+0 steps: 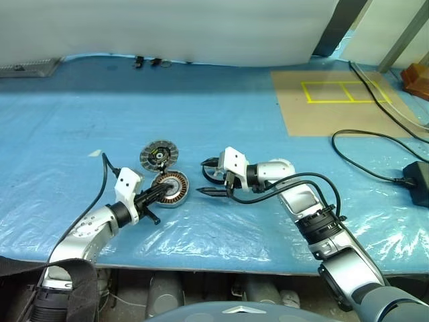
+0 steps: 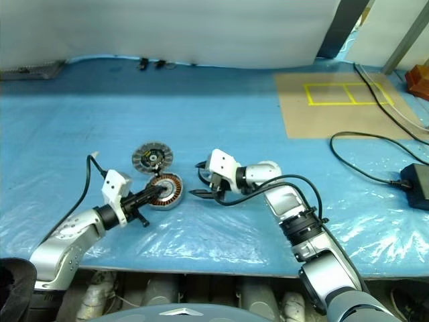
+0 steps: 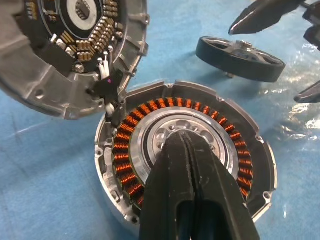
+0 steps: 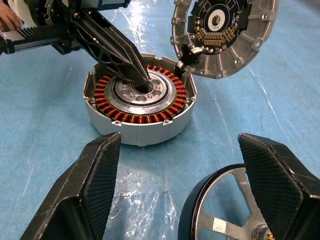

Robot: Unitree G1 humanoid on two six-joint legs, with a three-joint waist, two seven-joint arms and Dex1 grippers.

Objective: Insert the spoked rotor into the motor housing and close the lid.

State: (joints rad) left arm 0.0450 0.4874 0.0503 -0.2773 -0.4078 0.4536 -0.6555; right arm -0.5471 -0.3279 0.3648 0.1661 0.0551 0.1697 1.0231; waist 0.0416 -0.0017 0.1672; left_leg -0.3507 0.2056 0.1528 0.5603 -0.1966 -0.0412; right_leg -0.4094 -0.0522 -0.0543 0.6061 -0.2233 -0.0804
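Left pincer [image 1: 163, 190] shut, empty, tip in motor housing [image 1: 175, 188]; right pincer [image 1: 208, 177] wide, empty; blue plastic-covered table [image 1: 201, 121], white wall [image 1: 201, 27].

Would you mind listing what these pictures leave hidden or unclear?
- Motor housing centre: covered by the shut left gripper, left wrist view.
- Spoked rotor: cut off by the edge, right wrist view; partly behind the open right gripper in the head views.
- Lid: its top is cut off.
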